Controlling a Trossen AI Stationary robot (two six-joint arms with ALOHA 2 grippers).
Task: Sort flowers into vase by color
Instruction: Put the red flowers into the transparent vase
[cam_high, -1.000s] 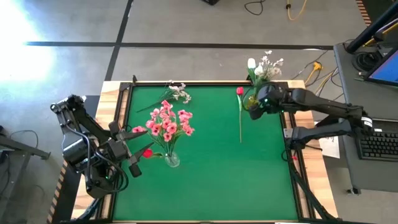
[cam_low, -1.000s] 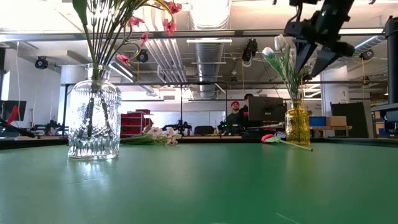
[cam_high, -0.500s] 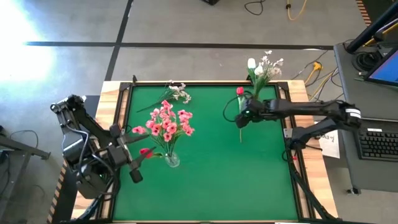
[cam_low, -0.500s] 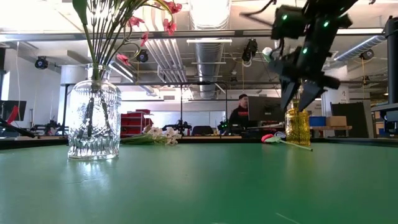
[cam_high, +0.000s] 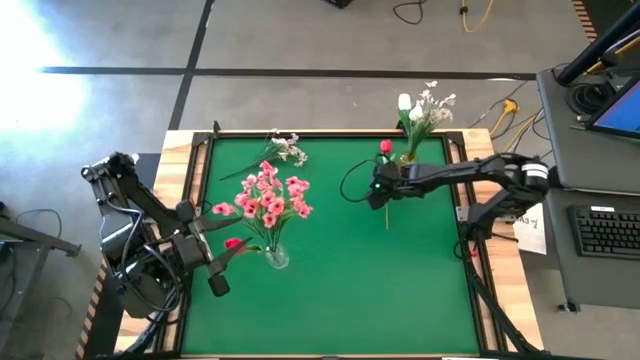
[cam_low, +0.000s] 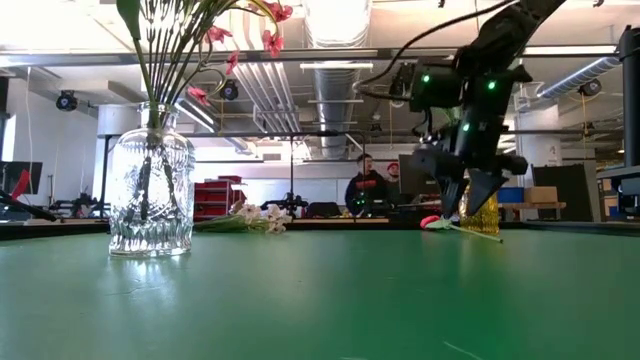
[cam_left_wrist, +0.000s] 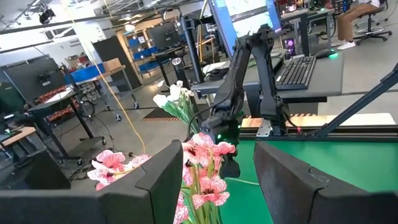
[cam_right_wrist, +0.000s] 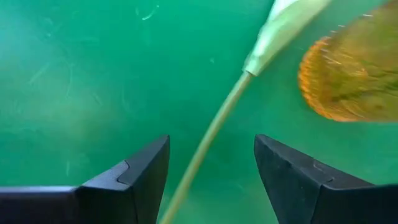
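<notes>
A red tulip lies on the green table, its long stem running toward the near edge; in the low view it is. My right gripper hangs open just above that stem, pointing down. In the right wrist view a finger stands on each side of the stem without touching it. Beside it stands the yellow vase with white tulips. The clear glass vase holds pink sprays. My left gripper waits open beside it.
A white-blossom spray lies near the table's far edge. A small red bloom shows between the left fingers next to the clear vase. A desk with a keyboard stands right of the table. A person moves in the room behind.
My right gripper has swung from above the yellow vase toward the table's left and come down low over the red tulip's stem, staying open. The tulip has not moved. The left arm has barely shifted.
</notes>
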